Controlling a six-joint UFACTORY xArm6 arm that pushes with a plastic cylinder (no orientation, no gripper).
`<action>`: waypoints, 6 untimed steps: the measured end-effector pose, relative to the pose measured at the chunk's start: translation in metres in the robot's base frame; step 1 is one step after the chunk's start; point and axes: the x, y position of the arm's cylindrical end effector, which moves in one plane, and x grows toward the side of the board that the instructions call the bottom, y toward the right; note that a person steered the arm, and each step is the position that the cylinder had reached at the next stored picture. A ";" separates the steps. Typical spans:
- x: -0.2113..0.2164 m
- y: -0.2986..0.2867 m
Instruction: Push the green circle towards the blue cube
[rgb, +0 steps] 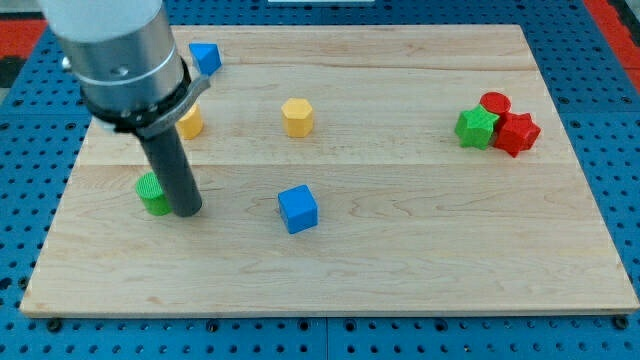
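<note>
Green circle (152, 193) — a short round block lying near the left edge of the wooden tabletop (420, 260), about midway between the view's top and bottom. My tip (188, 212) rests on the wood just beside the circle on its right, touching it or nearly so; the rod ends plainly, with no hand to open or close, and it holds nothing. Blue cube (298, 209) — to the right of the tip, well apart from the circle, roughly level with it. Yellow hexagonal block (298, 117) lies above the cube. A second yellow block (190, 122) is partly hidden behind the arm, its shape unclear, and a second blue block (205, 57) sits near the top left. At the far right three blocks touch: green star (477, 127), red star (517, 133), red round block (495, 103).
</note>
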 end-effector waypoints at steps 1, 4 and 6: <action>0.003 -0.072; -0.041 -0.001; -0.041 -0.004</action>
